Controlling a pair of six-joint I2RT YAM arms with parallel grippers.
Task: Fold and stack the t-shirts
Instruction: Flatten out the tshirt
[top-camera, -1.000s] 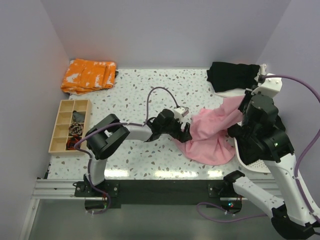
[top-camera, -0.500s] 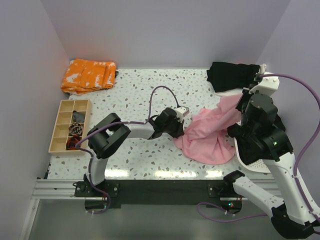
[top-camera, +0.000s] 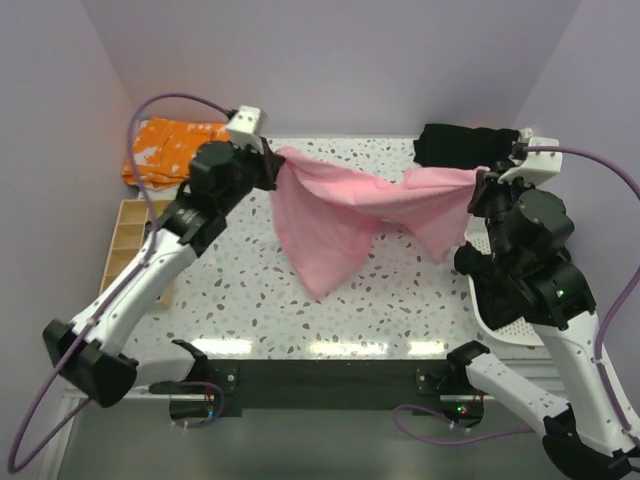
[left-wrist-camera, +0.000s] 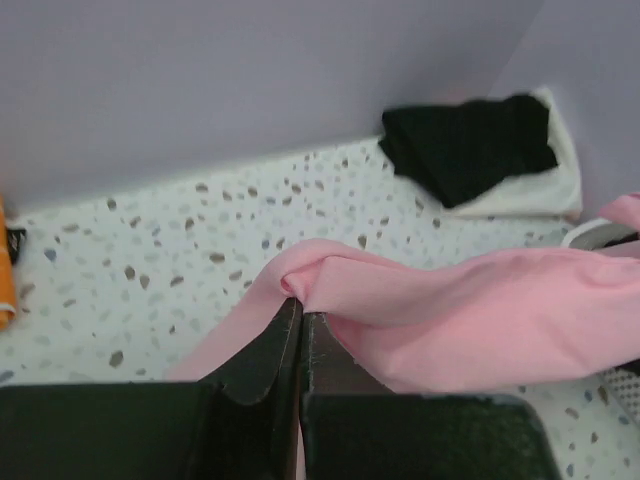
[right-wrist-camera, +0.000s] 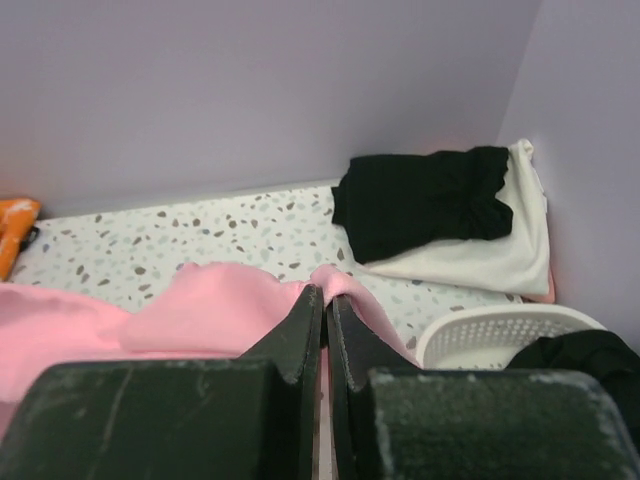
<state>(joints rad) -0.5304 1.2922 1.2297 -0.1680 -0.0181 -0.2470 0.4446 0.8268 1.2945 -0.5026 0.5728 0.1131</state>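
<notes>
A light pink t-shirt (top-camera: 340, 215) hangs stretched in the air between both arms, its lower part drooping toward the table. My left gripper (top-camera: 275, 160) is shut on its left end, raised at the back left; in the left wrist view the gripper (left-wrist-camera: 300, 308) pinches a bunched fold of the pink t-shirt (left-wrist-camera: 470, 310). On the right, my right gripper (top-camera: 475, 180) is shut on the other end; its wrist view has the gripper (right-wrist-camera: 325, 293) closed over pink t-shirt cloth (right-wrist-camera: 215, 305). A black t-shirt (top-camera: 465, 150) lies folded on an off-white t-shirt (right-wrist-camera: 490, 260) at the back right.
An orange patterned cloth (top-camera: 170, 150) lies at the back left corner. A wooden divided tray (top-camera: 125, 245) sits at the left edge, partly behind my left arm. A white perforated basket (top-camera: 500, 310) stands at the right edge with dark cloth (right-wrist-camera: 590, 355) inside.
My left gripper shut on the pink t-shirt's edge low on the table, then swung up and back to the left, lifting and spreading the shirt. The right gripper kept its hold, rising slightly.
</notes>
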